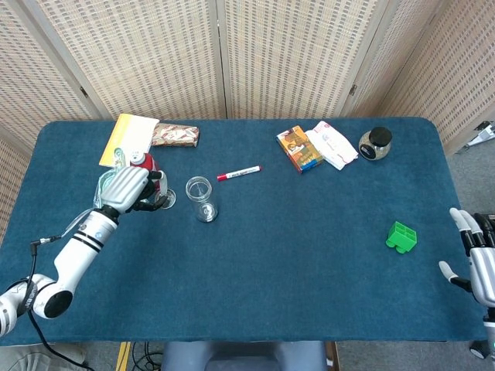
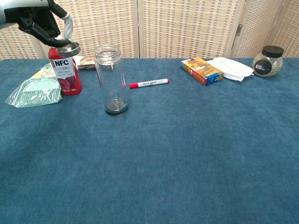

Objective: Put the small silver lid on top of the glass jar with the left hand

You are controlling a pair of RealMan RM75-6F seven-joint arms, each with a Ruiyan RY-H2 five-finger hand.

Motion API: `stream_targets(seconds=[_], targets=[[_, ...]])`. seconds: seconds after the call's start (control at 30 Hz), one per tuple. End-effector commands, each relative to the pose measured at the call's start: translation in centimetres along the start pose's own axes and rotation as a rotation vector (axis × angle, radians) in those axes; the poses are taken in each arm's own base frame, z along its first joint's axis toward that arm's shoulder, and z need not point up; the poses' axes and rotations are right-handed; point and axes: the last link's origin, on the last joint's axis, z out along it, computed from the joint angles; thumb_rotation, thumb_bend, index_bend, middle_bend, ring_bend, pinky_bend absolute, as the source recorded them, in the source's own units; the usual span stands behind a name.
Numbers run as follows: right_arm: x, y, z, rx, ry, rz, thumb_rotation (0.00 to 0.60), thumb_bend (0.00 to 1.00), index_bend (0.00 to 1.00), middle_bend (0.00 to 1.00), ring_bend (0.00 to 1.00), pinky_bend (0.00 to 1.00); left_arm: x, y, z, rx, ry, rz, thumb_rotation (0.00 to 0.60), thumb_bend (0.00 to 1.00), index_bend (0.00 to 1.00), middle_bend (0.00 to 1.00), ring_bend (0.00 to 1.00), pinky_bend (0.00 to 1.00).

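The tall clear glass jar (image 2: pixel 110 77) stands open-topped left of the table's middle; from above it shows as a round rim (image 1: pixel 199 190). My left hand (image 2: pixel 41 21) is raised at the left and holds the small silver lid (image 2: pixel 69 48) under its fingertips, level with the jar's mouth and a little to its left. From the head view the left hand (image 1: pixel 128 189) and the lid (image 1: pixel 164 202) sit just left of the jar. At the far right edge my right hand (image 1: pixel 481 259) hangs beside the table with fingers spread and holds nothing.
A red NFC bottle (image 2: pixel 63 72) and a green dustpan in clear plastic wrap (image 2: pixel 36 91) lie under the left hand. A red marker (image 2: pixel 148 83) lies behind the jar. Further right are an orange box (image 2: pixel 202 70), a white packet (image 2: pixel 231 68), a dark-lidded jar (image 2: pixel 266 61) and a green block (image 1: pixel 401 236).
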Motion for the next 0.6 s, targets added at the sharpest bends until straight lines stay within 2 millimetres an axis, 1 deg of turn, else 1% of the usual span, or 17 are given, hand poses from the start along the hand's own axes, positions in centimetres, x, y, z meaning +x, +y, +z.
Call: stream_targets(seconds=[0.03,0.43,0.6], targets=[[0.0,0.0,-0.1,-0.002,-0.001,-0.002,0.600,0.19,0.06,0.10,0.06,0.11,0.3,0.5,0.5,-0.012,0.003,-0.006,0.600,0.55,0.65,0.98,0.92,1.00],[-0.3,0.3,-0.2,-0.012,-0.015,0.000,0.600,0.19,0.06,0.10,0.06,0.11,-0.4,2.4,3.1,-0.042,-0.030,-0.013,0.600,0.55,0.65,0.98,0.92,1.00],[-0.4,0.5,-0.2,-0.018,-0.017,-0.001,0.600,0.19,0.06,0.10,0.06,0.11,-0.3,3.1,4.2,-0.055,-0.024,0.011,0.600,0.55,0.65,0.98,0.92,1.00]])
